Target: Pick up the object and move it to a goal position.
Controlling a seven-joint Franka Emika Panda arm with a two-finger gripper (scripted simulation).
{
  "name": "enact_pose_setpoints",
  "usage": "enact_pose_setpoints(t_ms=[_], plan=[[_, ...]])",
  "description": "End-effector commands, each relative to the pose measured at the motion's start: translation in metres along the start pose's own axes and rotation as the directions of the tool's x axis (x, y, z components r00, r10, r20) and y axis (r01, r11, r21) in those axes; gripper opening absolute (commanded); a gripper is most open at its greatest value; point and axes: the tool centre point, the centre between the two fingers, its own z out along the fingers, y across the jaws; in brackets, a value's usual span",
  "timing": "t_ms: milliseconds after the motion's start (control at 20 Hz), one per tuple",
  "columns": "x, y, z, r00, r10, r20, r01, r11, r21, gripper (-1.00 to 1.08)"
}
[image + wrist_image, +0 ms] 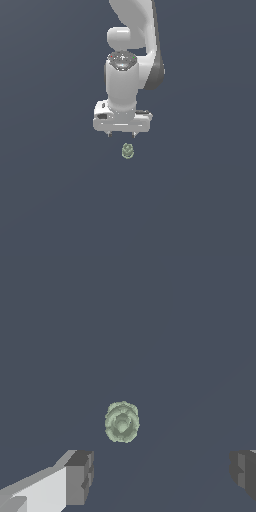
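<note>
The object [128,151] is a small pale grey-green bumpy lump lying on the dark floor, just in front of the arm in the exterior view. In the wrist view the object [122,422] lies apart from both fingers, beyond the gap between them. My gripper [121,134] hangs above and slightly behind it, its white hand far larger than the lump. The gripper [160,476] is open wide, with nothing between its dark pads [80,473].
A uniform dark grey-blue floor [50,200] surrounds the arm on all sides. The white arm [130,50] rises from the hand toward the top of the exterior view.
</note>
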Motion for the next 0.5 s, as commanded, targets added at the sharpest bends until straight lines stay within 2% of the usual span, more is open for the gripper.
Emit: enact_pose_setpoints(t_ms=[0,450], plan=[[0.0000,0.0000,0.0000,1.000,0.000,0.000,0.000,1.000,0.000,1.00],[0.0032,0.0023,-0.0054,0.999,-0.034,-0.001,0.034,0.999,0.002,1.00]])
